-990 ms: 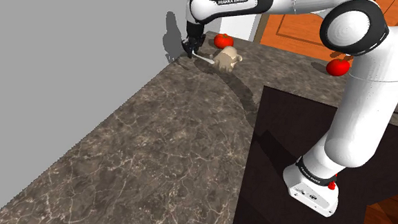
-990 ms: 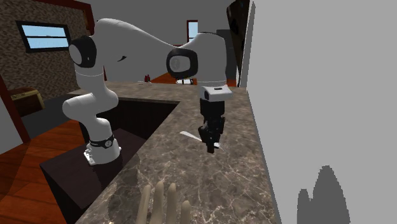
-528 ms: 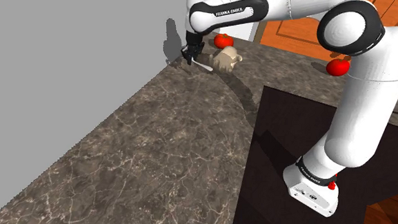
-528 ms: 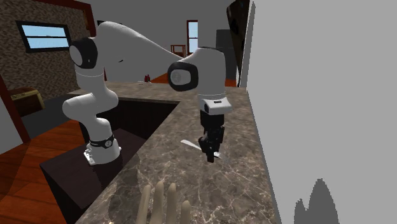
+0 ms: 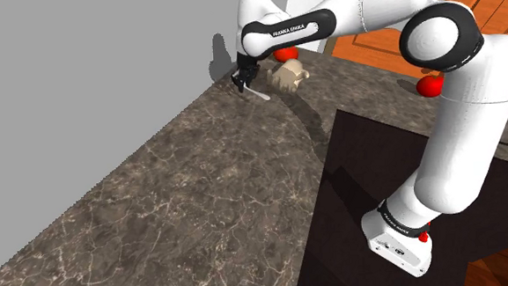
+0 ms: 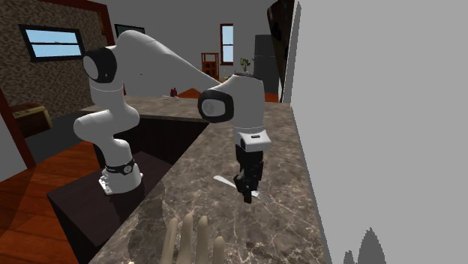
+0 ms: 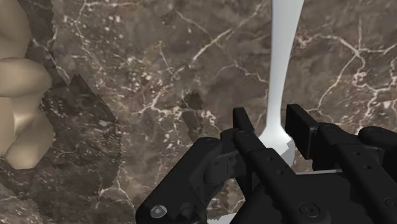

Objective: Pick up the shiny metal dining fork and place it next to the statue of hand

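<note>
I've got the jaws clamped narrowly on the neck of a smooth, pale fork (image 7: 282, 63), close to the dark, white-veined marble tabletop (image 5: 201, 184) by its wall-side edge, near the beige hand statue (image 5: 290, 73).

The pale, smooth fork (image 7: 280, 70), pinched near its head by the end effector (image 7: 272, 127), is near the beige hand statue (image 7: 19, 95).

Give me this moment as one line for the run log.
phase: placing | gripper: shut on fork | fork: white, low at countertop, near hand statue, not touching it | release: not yet
</note>
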Action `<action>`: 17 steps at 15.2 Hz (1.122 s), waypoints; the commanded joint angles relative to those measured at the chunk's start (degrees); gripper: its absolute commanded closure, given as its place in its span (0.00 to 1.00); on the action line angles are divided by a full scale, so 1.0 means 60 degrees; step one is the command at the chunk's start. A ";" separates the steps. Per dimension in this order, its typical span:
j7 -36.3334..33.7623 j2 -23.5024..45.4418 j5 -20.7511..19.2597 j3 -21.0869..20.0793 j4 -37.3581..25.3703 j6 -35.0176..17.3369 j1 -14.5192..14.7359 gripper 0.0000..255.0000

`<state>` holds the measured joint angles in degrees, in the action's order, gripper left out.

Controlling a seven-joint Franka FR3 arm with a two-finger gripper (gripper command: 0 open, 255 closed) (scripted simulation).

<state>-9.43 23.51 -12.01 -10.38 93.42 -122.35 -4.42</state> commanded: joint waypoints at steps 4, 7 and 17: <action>-0.0116 0.0252 -0.0103 0.0042 0.0279 -0.0526 0.0023 1.00; -0.0183 0.0413 -0.0167 0.0071 0.0433 -0.0835 0.0035 1.00; -0.0359 0.0880 -0.0343 0.0162 0.0730 -0.1586 0.0080 1.00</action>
<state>-11.55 28.76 -14.04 -9.41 97.75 -131.75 -3.95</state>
